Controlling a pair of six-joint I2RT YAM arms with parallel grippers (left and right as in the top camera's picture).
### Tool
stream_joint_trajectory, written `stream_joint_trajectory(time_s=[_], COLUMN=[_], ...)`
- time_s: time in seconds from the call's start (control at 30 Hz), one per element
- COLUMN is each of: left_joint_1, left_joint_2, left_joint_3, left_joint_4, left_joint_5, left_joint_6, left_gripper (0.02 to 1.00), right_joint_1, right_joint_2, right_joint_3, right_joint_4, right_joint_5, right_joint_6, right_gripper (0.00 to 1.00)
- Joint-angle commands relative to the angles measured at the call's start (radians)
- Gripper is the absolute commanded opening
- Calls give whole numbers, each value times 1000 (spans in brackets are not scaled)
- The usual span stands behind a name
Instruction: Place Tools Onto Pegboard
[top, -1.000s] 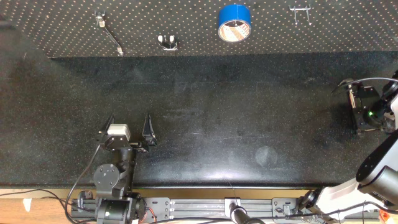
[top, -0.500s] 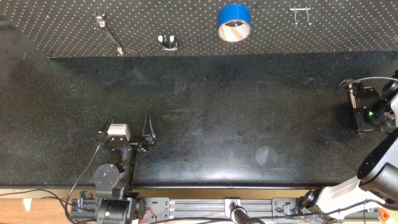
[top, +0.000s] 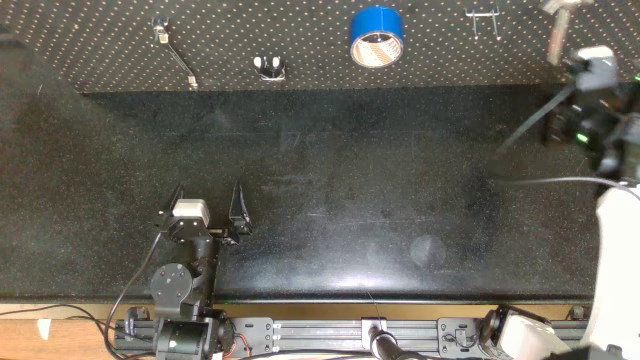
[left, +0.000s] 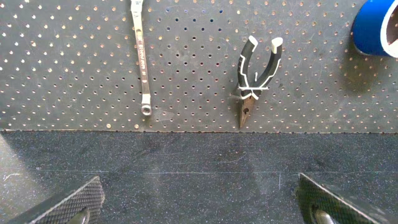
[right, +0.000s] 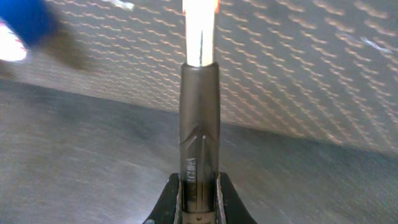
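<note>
Big move from your right end effector (top: 566, 58)! Half a second ago it sits low at the tabletop's (top: 350, 180) right edge; now it is up against the pegboard (top: 300, 30). It is clamped on the grey grip of what looks like a hammer (top: 556, 32), whose shaft runs straight out ahead of the fingers toward the board. The picture blurs, so it is moving fast. That puts you in the hanging step: the bare double hook (top: 484, 20) sits just beside the hammer, with the blue tape roll (top: 377, 37) beyond it. Your left end effector (top: 208, 205) hasn't budged, fingers apart and empty, with the wrench (left: 141, 56) and pliers (left: 256, 71) hanging ahead of it.
</note>
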Motion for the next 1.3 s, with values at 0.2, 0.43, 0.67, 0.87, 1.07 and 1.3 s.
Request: stream_joint_trajectory(time_s=[0.2, 0.43, 0.67, 0.87, 1.07, 1.3], left_joint_1=[-3, -3, -3, -3, -3, -3], left_joint_2=[-8, -8, -8, -8, -8, -8], left_joint_3=[-2, -2, -2, -2, -2, -2], left_joint_4=[-5, -5, -5, -5, -5, -5], left_joint_5=[-15, -15, -15, -15, -15, -15], left_joint_6=[9, 9, 9, 9, 9, 9], left_gripper=[996, 996, 996, 996, 996, 993], right_joint_1=[243, 243, 243, 245, 245, 245], right_joint_2=[-16, 93, 147, 140, -133, -583], right_joint_3=[4, 4, 4, -59, -505, -1070], right_joint_4=[19, -23, -23, 91, 516, 1074], right_joint_5=[224, 232, 232, 232, 252, 266], right_joint_6=[195, 194, 194, 195, 205, 257], right_gripper=[73, 73, 424, 974, 978, 980])
